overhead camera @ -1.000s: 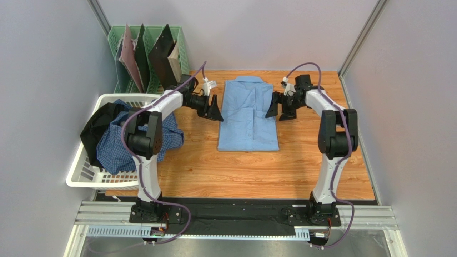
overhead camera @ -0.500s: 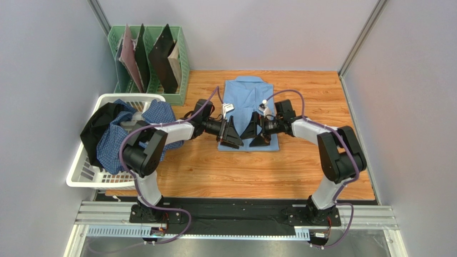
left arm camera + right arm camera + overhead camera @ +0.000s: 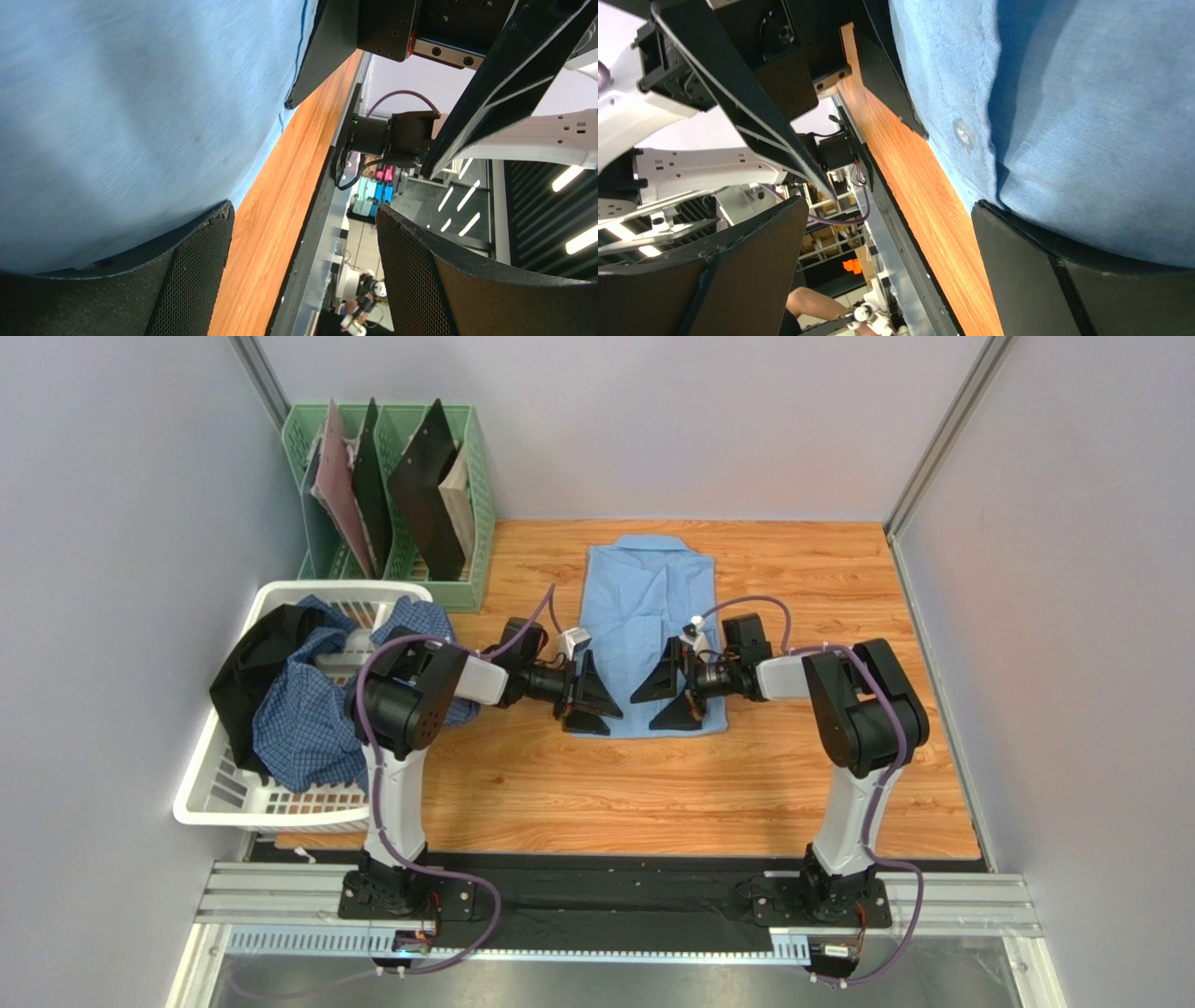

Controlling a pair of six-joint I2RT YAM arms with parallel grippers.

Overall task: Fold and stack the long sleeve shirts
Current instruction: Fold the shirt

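The plain light blue shirt (image 3: 648, 616) lies folded flat on the wooden table (image 3: 589, 784), collar at the far end. My left gripper (image 3: 593, 703) and right gripper (image 3: 665, 696) are both open, low at its near hem, facing each other. In the left wrist view (image 3: 305, 224) one finger (image 3: 175, 280) lies against the blue cloth (image 3: 126, 105); the other stands over the table's edge. In the right wrist view (image 3: 891, 224) one finger (image 3: 1088, 287) sits at the cloth (image 3: 1088, 126). The blue-and-white checked shirt (image 3: 316, 721) hangs crumpled in the basket.
A white laundry basket (image 3: 211, 805) stands at the table's left edge, also holding a black garment (image 3: 255, 665). A green file rack (image 3: 477, 462) with dark folders stands at the back left. Grey walls close in both sides and the back.
Both arms swung from the shirt's sides down to its near hem and drew closer together. The shirt has not moved. Both grippers stay open.
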